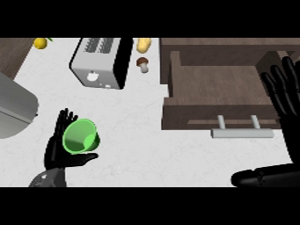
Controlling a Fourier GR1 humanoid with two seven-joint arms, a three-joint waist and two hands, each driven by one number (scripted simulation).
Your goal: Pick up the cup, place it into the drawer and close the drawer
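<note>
A green cup (81, 136) stands upright between the open fingers and thumb of my left hand (60, 151) on the white counter at the lower left. The fingers stand behind the cup and the thumb reaches out straight along its near side. The open wooden drawer (207, 118) sits at the right, its inside bare, with a light grey handle (240, 132) on its near front. My right hand (297, 115) is open with fingers up at the right edge, over the drawer's right side, touching nothing.
A silver and black toaster (102, 62) stands at the back centre. A mushroom (142, 64) and a yellow item (144, 44) lie beside it. A lemon (41, 43) is at the back left. A large grey rounded object (3, 105) fills the left edge.
</note>
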